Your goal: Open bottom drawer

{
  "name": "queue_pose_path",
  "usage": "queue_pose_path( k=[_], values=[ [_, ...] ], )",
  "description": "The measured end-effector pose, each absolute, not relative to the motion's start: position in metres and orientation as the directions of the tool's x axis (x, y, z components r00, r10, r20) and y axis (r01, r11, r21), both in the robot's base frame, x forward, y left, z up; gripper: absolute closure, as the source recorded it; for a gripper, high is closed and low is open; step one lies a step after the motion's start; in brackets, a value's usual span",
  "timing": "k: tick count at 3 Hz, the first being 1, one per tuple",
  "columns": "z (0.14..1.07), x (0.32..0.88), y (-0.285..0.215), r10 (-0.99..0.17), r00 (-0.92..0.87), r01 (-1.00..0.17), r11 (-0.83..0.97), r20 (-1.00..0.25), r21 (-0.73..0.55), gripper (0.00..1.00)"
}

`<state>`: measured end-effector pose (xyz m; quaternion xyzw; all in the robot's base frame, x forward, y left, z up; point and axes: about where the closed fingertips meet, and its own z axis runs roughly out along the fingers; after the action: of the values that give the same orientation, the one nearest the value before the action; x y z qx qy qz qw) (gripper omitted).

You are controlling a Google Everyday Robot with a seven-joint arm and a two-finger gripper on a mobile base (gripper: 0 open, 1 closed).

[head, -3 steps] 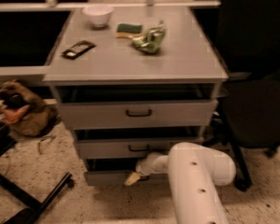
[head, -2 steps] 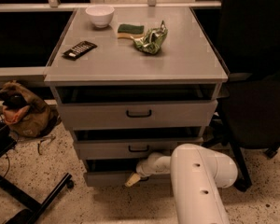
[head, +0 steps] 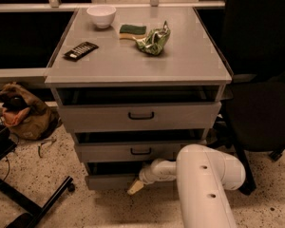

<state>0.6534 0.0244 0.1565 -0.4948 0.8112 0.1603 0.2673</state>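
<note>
The bottom drawer point(head: 109, 181) is the slim grey front lowest in the grey cabinet, with a dark gap above it. Its handle is hidden behind my arm. My gripper point(head: 135, 188) reaches in from the right on a white arm point(head: 204, 189) and sits at the middle of that drawer front, a pale fingertip point(head: 134, 189) pointing down-left. The mid-sized middle drawer point(head: 133, 152) and the tall top drawer point(head: 140, 115) above it both show black bar handles.
The cabinet top point(head: 190, 65) holds a white bowl point(head: 101, 15), a green sponge point(head: 132, 30), a green chip bag point(head: 154, 40) and a black remote point(head: 80, 51). A black chair point(head: 263, 89) stands to the right. A brown bag point(head: 21, 113) and black stand legs point(head: 33, 198) are at the left.
The view has not shifted, and the cabinet sits where it was. My gripper stays at the bottom drawer front.
</note>
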Motion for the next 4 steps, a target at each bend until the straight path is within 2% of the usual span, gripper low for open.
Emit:
queue_pose_path(
  k=[1,2,4],
  values=[
    [0.168,0.625,0.02,-0.72,-0.381,-0.881,0.472,-0.581,-0.007,0.0],
    [0.175,0.57,0.021,-0.727,-0.406,-0.88,0.474,-0.554,0.022,0.0],
    [0.169,0.564,0.023,-0.732,-0.413,-0.886,0.462,-0.541,0.051,0.0]
  ],
)
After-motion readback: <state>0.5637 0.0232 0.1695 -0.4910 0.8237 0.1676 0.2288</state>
